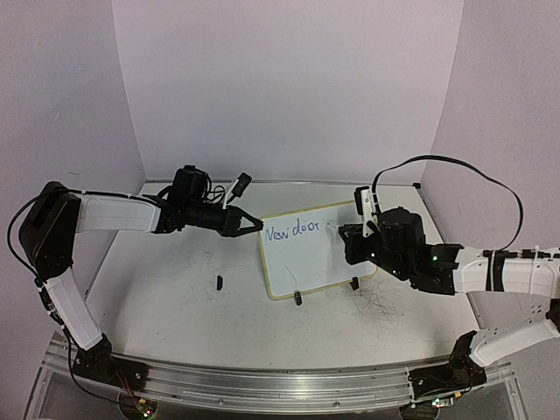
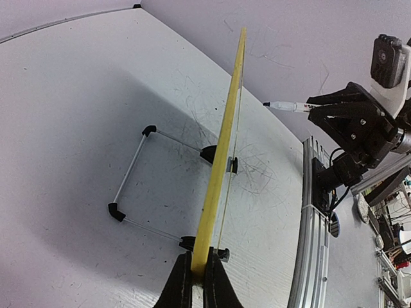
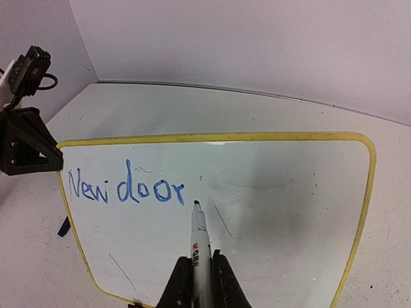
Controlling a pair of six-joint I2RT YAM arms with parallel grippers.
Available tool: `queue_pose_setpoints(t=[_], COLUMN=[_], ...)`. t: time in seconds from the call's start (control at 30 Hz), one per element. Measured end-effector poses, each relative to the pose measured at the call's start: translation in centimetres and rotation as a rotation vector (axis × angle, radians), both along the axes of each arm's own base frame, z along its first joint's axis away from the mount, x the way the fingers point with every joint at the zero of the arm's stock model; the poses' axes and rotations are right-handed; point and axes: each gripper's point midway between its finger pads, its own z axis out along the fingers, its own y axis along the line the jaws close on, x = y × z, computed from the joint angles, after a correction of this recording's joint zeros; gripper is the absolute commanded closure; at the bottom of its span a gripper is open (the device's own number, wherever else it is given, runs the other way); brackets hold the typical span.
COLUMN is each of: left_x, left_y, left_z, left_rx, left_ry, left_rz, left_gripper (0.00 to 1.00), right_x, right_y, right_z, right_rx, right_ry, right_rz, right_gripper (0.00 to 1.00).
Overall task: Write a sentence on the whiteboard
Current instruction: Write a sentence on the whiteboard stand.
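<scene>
Writing incomplete: the sentence [image 3: 125,186], in thin blue handwritten script, reads "New door" along the upper left of the small glossy white whiteboard [image 1: 306,258] with the yellowish rounded-corner frame, which stands tilted on a thin black-footed wire stand [image 2: 131,186] mid-surface. Principal risk: the board is restrained at one edge only, so pen pressure applied further right could pivot it or walk its feet across the scribbled white surface [image 1: 166,297], breaking or smearing the stroke. Second risk: the white-barrelled marker [image 3: 196,221] is held low on its barrel and could slide or rotate in the grip, giving skipped letters. The line also rises slightly, and could drift toward the frame. Left end effector [image 2: 198,269]: closed tight on the board's left frame edge; that arm reaches across from the left, forearm near level. Right end effector [image 3: 199,263]: clamped on the marker, tip just right of the last letter; contact cannot be confirmed. The right arm folds in from the right, wrist turned to face the board.
</scene>
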Motion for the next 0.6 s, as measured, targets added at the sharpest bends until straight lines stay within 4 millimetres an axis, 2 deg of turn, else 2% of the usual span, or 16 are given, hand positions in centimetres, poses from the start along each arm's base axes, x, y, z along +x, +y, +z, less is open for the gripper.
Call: queue_pose_setpoints(t=[0.37, 0.6], left_x=[-0.06, -0.09], left_y=[-0.06, -0.08], left_z=[0.01, 0.01], left_rx=[0.0, 0.0], left_ry=[0.0, 0.0], left_rz=[-0.002, -0.002], left_gripper=[1.0, 1.0], right_x=[0.38, 0.77], right_y=[-0.37, 0.09], right_z=[0.49, 0.07], right_rx=[0.019, 0.011], right_ry=[-0.016, -0.009], right_rz=[-0.036, -0.037], right_gripper=[1.0, 1.0])
